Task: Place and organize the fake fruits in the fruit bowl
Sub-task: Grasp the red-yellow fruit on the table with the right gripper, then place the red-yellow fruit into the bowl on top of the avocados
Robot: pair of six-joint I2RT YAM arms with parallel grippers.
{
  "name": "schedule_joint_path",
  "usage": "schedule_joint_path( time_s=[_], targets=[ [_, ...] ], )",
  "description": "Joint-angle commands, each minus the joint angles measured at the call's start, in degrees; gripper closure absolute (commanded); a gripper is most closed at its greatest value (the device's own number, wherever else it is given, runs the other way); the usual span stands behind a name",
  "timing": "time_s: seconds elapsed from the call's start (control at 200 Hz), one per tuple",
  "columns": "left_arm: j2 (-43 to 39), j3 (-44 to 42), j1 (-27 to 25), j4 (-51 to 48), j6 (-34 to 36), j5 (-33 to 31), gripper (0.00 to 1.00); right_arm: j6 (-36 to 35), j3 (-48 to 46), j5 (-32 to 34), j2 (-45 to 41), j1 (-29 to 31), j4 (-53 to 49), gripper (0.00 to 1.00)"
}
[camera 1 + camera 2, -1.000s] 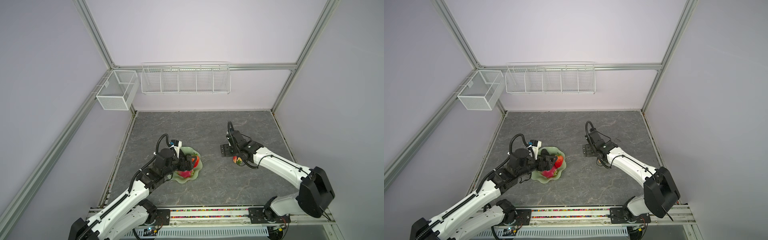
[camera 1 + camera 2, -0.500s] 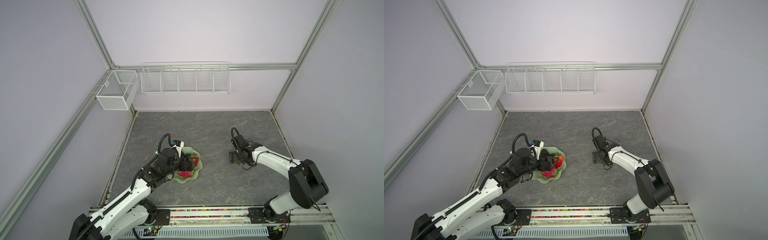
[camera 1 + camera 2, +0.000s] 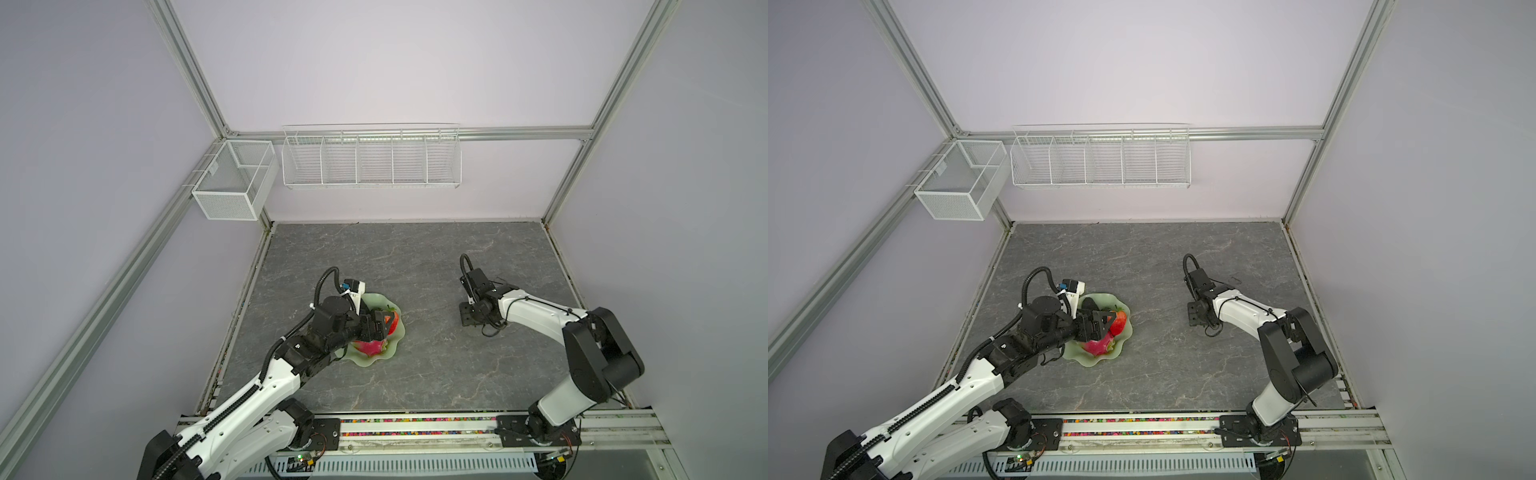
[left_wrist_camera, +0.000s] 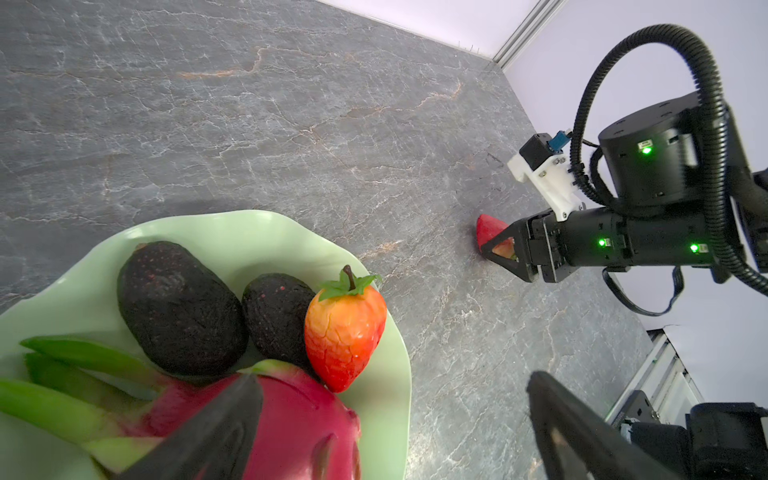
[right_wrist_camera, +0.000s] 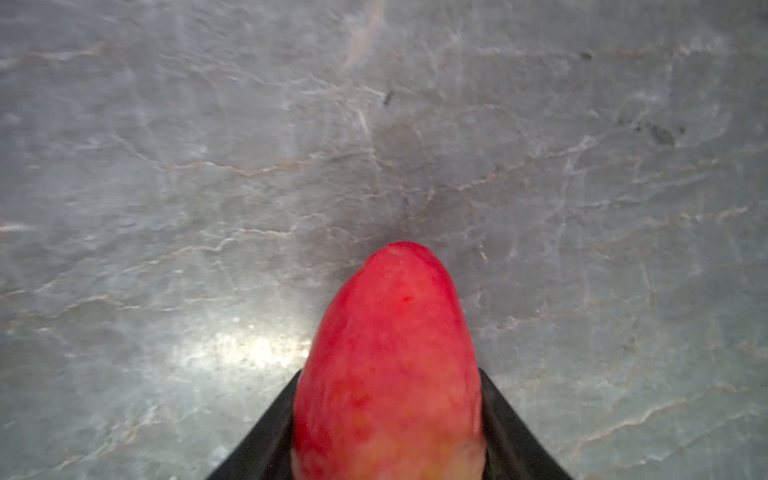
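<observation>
The pale green fruit bowl [image 3: 376, 362] [image 3: 1096, 362] [image 4: 249, 224] holds a magenta dragon fruit [image 3: 370, 345] [image 3: 1096, 345] [image 4: 299, 424], two dark avocados [image 4: 178, 307] [image 4: 276, 316] and a red strawberry [image 3: 394, 322] [image 3: 1119, 323] [image 4: 343, 332]. My left gripper [image 3: 380, 326] [image 3: 1100, 324] [image 4: 392, 384] hovers open over the bowl's right side, holding nothing. To the right, my right gripper [image 3: 467, 318] [image 3: 1194, 318] [image 4: 494, 245] [image 5: 388, 415] sits low on the table, closing on a second strawberry [image 5: 390, 353] [image 4: 488, 230]. That strawberry's tip pokes out past the fingers. In both top views the gripper hides it.
Two white wire baskets [image 3: 370, 158] [image 3: 232, 183] hang on the back wall and left corner. Grey marble tabletop [image 3: 415, 266] lies between the bowl and the right gripper. A rail [image 3: 415, 420] runs along the front edge.
My right gripper has come down onto the strawberry on the table and is closing on it. The left gripper has stayed open over the bowl.
</observation>
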Motion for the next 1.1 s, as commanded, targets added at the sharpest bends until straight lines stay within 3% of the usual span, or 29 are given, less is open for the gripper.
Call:
schedule_joint_path(
  time_s=[0.0, 0.25, 0.365, 0.62, 0.755, 0.895, 1.095],
  targets=[
    [-0.4, 0.1, -0.2, 0.7, -0.2, -3.3, 0.0, -8.1, 3.9, -5.1, -3.2, 4.0, 3.1, 0.44],
    [-0.5, 3.9, 3.2, -13.4, -5.5, -17.8, 0.0, -24.0, 18.3, -19.9, 1.4, 12.8, 3.2, 0.45],
    [-4.0, 2.5, 4.2, -14.3, -5.9, -19.4, 0.0, -31.0, 27.2, -31.3, 7.7, 12.8, -1.3, 0.45],
    [-10.0, 1.2, 6.3, -18.3, -8.3, -21.1, 0.0, -43.9, 45.4, -39.5, 19.6, 13.6, -16.5, 0.45],
    [-10.7, 0.0, 9.3, -17.5, -8.2, -18.4, 0.0, -50.8, 55.2, -37.3, 25.8, 15.5, -25.6, 0.44],
    [-10.8, -0.1, 10.5, -17.2, -7.6, -16.9, 0.0, -53.8, 60.1, -30.7, 30.6, 17.0, -26.5, 0.46],
    [-10.4, -0.3, 10.6, -17.0, -7.3, -16.8, 0.01, -55.8, 68.7, -32.0, 36.3, 18.1, -32.3, 0.45]
  ],
)
